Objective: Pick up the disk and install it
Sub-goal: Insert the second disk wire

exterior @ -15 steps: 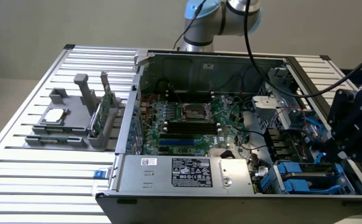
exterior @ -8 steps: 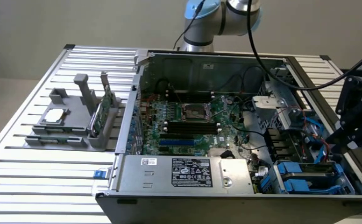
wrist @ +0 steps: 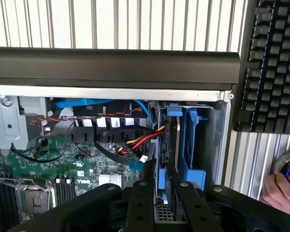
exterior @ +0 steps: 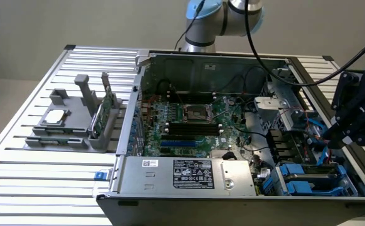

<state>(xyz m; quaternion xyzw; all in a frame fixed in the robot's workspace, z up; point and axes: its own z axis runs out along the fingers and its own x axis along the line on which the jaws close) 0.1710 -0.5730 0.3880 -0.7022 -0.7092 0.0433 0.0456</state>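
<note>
A: Status on the disk (wrist: 171,145)?

B: It is not between the gripper (wrist: 163,193) fingers; the blue carriers sit down in the bay at the case (exterior: 245,94) corner. Jaws are part open and hold no disk. In the exterior view the gripper (exterior: 349,134) sits at the case's right edge.

A: So no disk in the grip?

B: That is my reading. The carriers sit in the bay, clear of the gripper.

A: Materials?

B: Disk: thin dark metal slab seen edge-on. Carrier: glossy blue plastic. Fingers: matte black, bolted. Cables (wrist: 135,140) red, yellow, black beside the bay. Bench (exterior: 44,179): ribbed aluminium slats. A keyboard (wrist: 273,63) and a hand (wrist: 282,186) sit just outside the case.
</note>
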